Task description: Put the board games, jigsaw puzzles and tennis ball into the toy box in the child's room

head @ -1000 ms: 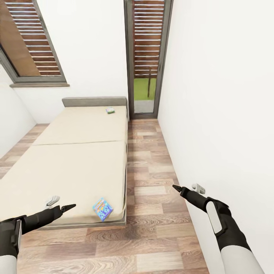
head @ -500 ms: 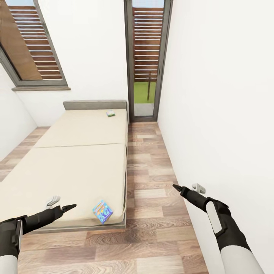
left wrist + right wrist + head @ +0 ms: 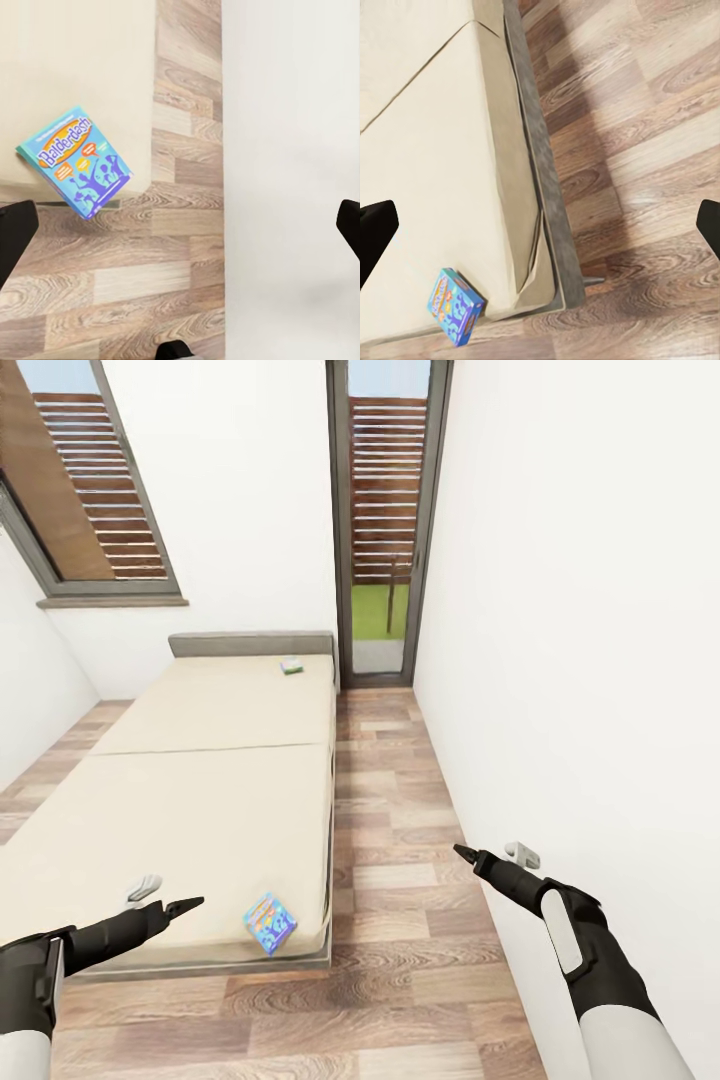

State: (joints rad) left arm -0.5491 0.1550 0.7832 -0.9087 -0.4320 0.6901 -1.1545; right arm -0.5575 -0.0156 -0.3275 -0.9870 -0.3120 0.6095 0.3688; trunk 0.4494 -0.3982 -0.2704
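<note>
1. Bed — cream mattress split by a seam, dark frame, lying along the wood-plank floor of the child's room. Against the earlier head pictures we find the whole view shifted: the headboard and the window sills sit lower in frame. We put this down to the camera; the bed itself has not moved.

2. Board game, blue-yellow — flat on the near corner of the mattress, just beside its edge. In the left wrist view the print reads "Balderdash" and one corner overhangs the mattress edge. In the right wrist view it lies at the same corner.

3. Board game, white-green — small and far, on the mattress near the headboard, well apart from the first.

4. Left gripper — held out over the foot of the bed, near the blue-yellow box but apart from it, much as it was a second ago. Its fingers stand wide apart, with nothing between them.

5. Right gripper — over the floor, close to the white wall. Fingers spread wide — nothing held.
</note>
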